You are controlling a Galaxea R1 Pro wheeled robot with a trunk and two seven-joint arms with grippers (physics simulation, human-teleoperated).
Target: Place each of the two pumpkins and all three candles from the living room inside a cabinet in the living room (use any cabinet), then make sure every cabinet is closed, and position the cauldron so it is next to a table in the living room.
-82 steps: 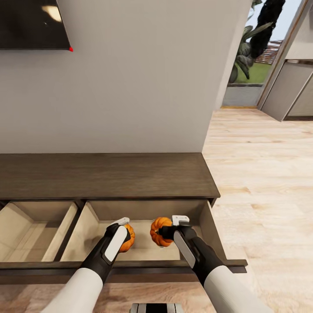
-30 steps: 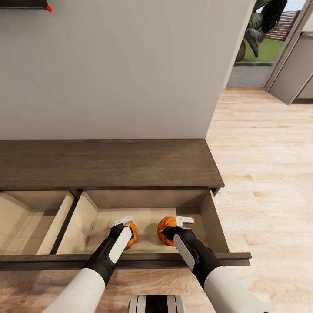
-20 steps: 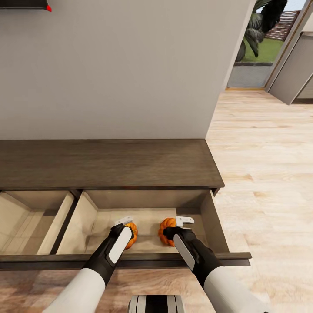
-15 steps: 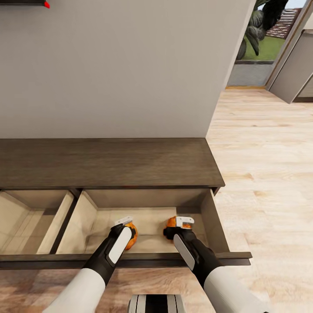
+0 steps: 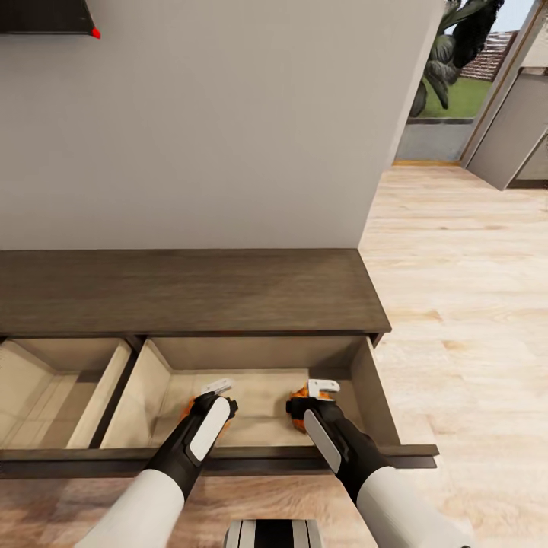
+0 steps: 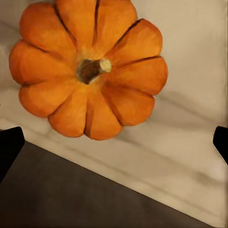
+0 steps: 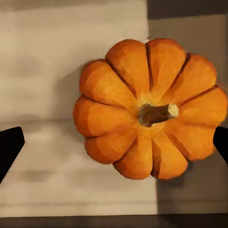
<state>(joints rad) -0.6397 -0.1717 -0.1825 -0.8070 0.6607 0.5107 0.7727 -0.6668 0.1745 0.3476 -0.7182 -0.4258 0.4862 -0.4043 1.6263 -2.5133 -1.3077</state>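
Observation:
The cabinet [image 5: 190, 293] stands against the wall with two drawers pulled open. Both arms reach down into the right drawer [image 5: 262, 380]. My left gripper [image 5: 217, 392] is open above one pumpkin [image 5: 186, 411], of which a sliver of orange shows beside the wrist. In the left wrist view that pumpkin [image 6: 88, 69] lies stem-up on the pale drawer floor, clear of the fingertips [image 6: 9, 147]. My right gripper [image 5: 321, 390] is open too, over the second pumpkin [image 5: 301, 396]. In the right wrist view this pumpkin [image 7: 147, 109] rests on the floor between the spread fingertips [image 7: 221, 142], touching neither.
The left drawer [image 5: 61, 388] is open, with nothing seen inside. The right drawer's dark front rail [image 5: 228, 459] runs under both forearms. Light wood floor [image 5: 457, 320] stretches right toward a doorway with plants [image 5: 449, 61]. A wall-mounted screen's corner [image 5: 46, 15] shows.
Both grippers have opened and let go of the pumpkins, which dropped onto the drawer floor and now sit largely hidden behind the wrists. The head view tilted slightly.

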